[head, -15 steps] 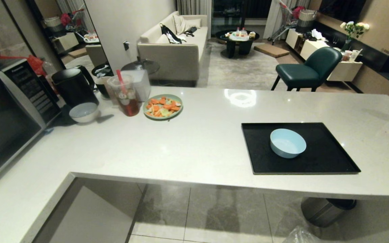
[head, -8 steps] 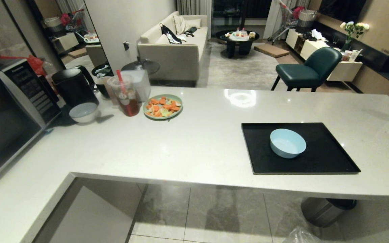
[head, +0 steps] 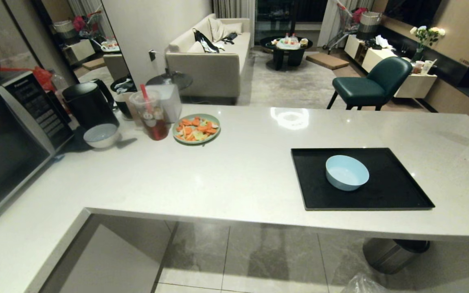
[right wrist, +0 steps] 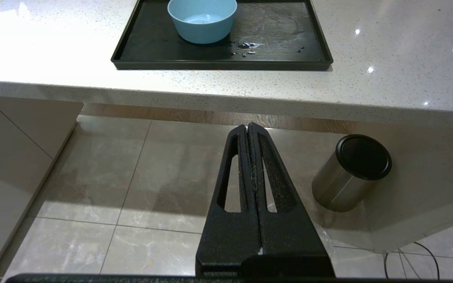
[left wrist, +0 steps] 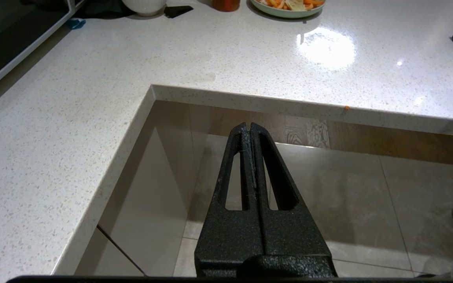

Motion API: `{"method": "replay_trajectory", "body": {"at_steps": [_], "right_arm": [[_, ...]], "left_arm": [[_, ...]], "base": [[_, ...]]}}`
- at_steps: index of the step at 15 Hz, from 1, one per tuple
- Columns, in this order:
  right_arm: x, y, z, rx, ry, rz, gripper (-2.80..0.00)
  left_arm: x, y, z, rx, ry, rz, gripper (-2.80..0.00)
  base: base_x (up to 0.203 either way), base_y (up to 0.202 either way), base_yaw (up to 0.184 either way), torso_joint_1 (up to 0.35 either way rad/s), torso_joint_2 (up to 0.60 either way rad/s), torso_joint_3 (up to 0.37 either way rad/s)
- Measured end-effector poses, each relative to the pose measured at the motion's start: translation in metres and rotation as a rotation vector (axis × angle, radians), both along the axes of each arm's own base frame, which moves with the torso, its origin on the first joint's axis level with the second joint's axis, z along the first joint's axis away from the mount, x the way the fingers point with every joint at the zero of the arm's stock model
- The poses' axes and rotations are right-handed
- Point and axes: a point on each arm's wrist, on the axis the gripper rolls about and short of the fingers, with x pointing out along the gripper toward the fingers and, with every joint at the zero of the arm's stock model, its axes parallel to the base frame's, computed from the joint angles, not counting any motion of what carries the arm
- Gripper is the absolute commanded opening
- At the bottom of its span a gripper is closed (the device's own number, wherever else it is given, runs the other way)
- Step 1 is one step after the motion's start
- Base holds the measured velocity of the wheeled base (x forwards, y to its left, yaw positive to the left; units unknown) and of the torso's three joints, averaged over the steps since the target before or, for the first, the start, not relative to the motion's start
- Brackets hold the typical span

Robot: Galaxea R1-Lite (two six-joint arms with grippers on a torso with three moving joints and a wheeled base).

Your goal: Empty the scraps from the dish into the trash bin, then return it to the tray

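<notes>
A pale speckled countertop [head: 234, 171] spans the scene, carrying a microwave [head: 10, 134] at its left end. The black tray [head: 385, 195] lies near the counter's front edge at right. The light-blue dish [head: 347, 172] sits upright on the tray, apparently empty. Below the counter stands a black-lidded steel bin [right wrist: 350, 173]. The left gripper [left wrist: 249, 129] and right gripper [right wrist: 247, 129] hang over the floor tiles, fingers pressed together, holding nothing.
</notes>
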Motion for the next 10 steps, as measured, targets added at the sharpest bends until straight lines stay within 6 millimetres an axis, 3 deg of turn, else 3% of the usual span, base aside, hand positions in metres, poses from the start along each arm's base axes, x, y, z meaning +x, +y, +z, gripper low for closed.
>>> {"method": "replay_trajectory", "body": {"at_steps": [10], "right_arm": [[0.0001,0.0,-0.0004,-0.013,0.002,0.0,-2.8]], "left_arm": [[0.0,0.0,0.0,0.0,0.0,0.0,-2.8]], "base": [[0.0,0.0,0.0,0.0,0.0,0.0]]}}
